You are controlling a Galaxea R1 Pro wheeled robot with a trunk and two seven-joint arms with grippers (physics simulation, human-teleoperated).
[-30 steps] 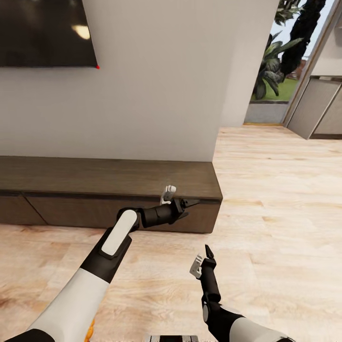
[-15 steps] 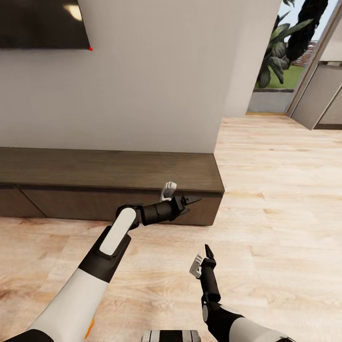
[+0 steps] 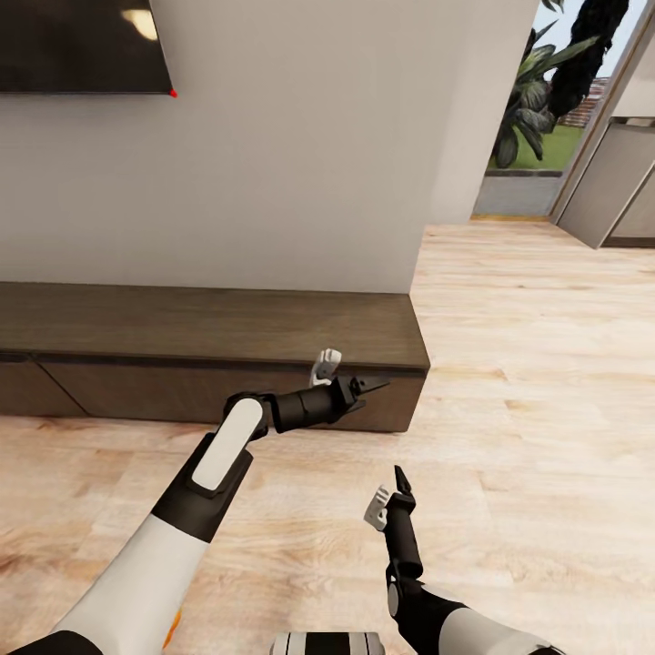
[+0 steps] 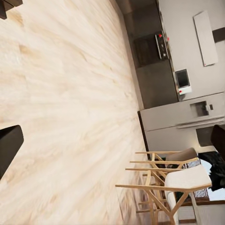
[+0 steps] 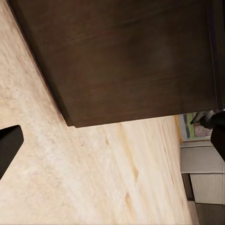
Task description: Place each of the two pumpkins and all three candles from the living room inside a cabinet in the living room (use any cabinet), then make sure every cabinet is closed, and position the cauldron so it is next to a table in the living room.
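Observation:
The cabinet (image 3: 182, 332) is a long, low dark-brown console against the white wall, and its drawer fronts look flush. My left gripper (image 3: 350, 375) is open, its dark fingertip at the top edge of the rightmost drawer front and nothing between its fingers. My right gripper (image 3: 387, 493) hangs open and empty over the floor in front of the cabinet's right end. The right wrist view looks at the cabinet's front (image 5: 131, 61) from close by. A sliver of orange (image 3: 173, 628) peeks from under my left forearm; I cannot tell if it is a pumpkin. Candles, cauldron and table are out of view.
A dark TV (image 3: 82, 45) hangs above the cabinet. Light wood floor (image 3: 528, 382) stretches right toward a window with plants (image 3: 546, 82) and grey units (image 3: 614, 182). The left wrist view looks across the floor to kitchen cupboards (image 4: 154, 70) and wooden chairs (image 4: 173, 183).
The head view has shifted since a second ago, so the cabinet and TV sit higher. My left gripper has edged slightly right along the cabinet's top edge. The right gripper has barely moved.

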